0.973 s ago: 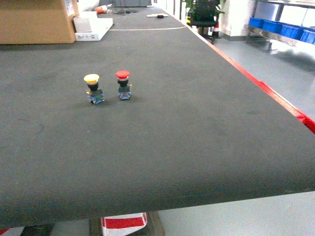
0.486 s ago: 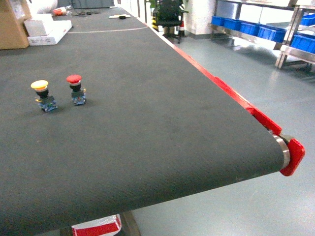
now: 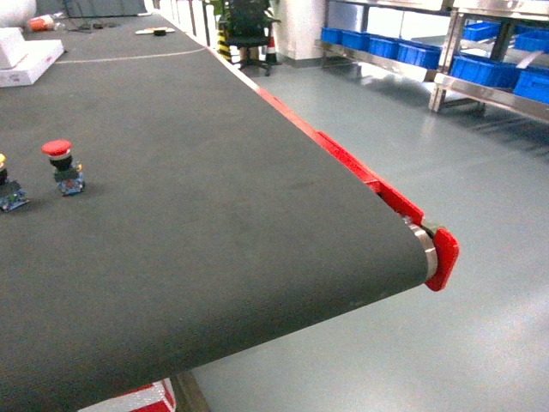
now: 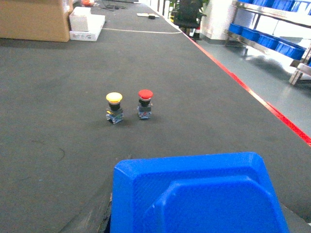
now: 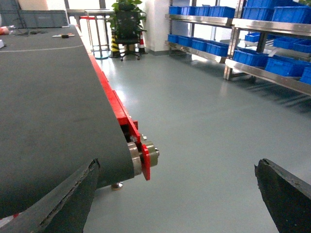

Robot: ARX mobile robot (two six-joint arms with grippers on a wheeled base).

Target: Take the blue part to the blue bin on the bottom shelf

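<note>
Left wrist view first, since that's where the action is: the blue part (image 4: 194, 184) fills the near bottom of the frame, lifted clear of the worktop (image 4: 58, 145). The left hand (image 4: 197, 221) looks clamped on it, though only dark slivers of finger show at either side. The part's long side runs across the view, left to right. Past it, mid-worktop, stand two push buttons side by side, one yellow button (image 4: 114, 107) and one red button (image 4: 145, 103), not touching. At the far left corner sit one cardboard box (image 4: 31, 19) and one white box (image 4: 87, 26). The right hand (image 5: 176, 165) hangs off the worktop's right edge with its fingers spread wide and nothing between them. Now the bit that matters: the blue bins (image 5: 286, 63) sit well apart from the part, across the open floor (image 5: 204, 126), ahead and to the right on two steel racks. I'd take the bottom shelf (image 5: 272, 76) as the low rail under the nearer row. There are several bins, too many to count cleanly, and I can't tell which is the target. The right hand is nearer the racks, but the left one has the part.
</note>
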